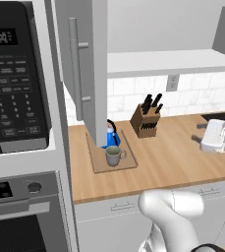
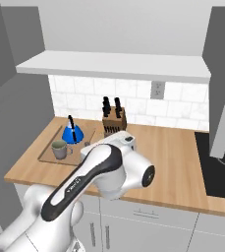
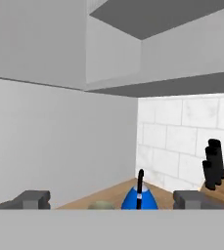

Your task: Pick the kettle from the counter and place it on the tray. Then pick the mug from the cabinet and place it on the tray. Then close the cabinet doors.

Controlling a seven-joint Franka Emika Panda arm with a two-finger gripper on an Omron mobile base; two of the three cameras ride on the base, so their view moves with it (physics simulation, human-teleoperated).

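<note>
Kettle [image 1: 112, 135] and mug [image 1: 114, 156] both sit on the tray [image 1: 127, 165] on the tabletop [image 1: 173, 157]; the jaws [image 3: 111, 199] hang apart, empty. Only the cabinet doors [image 1: 87, 69] remain: push flat against the panel's outer face, near its free edge

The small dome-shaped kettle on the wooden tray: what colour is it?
Bright blue, with a black handle; clearest in the right base view.

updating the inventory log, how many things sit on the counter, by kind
kettle: 1
mug: 1
tray: 1
knife block: 1
total: 4
</note>
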